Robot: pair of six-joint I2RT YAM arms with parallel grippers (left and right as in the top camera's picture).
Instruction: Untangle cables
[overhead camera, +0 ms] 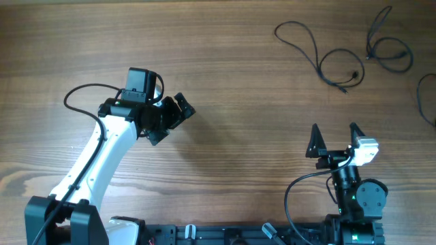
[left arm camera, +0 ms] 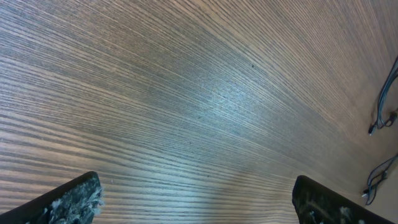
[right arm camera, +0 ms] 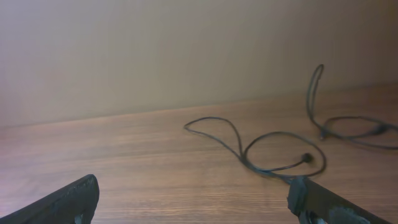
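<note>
You are getting wide open tabletop between both arms. Your left tool and right tool are standing apart, gripping nothing. The cables are lying looped toward the far right edge, well apart from both.

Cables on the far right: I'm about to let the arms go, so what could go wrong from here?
The looped cable crosses itself; a pinch by the open right gripper near that crossing might tighten it. The cable at the right edge runs out of the overhead view, so its layout is uncertain. The open left gripper is far off; reaching over could crowd the right arm.
</note>
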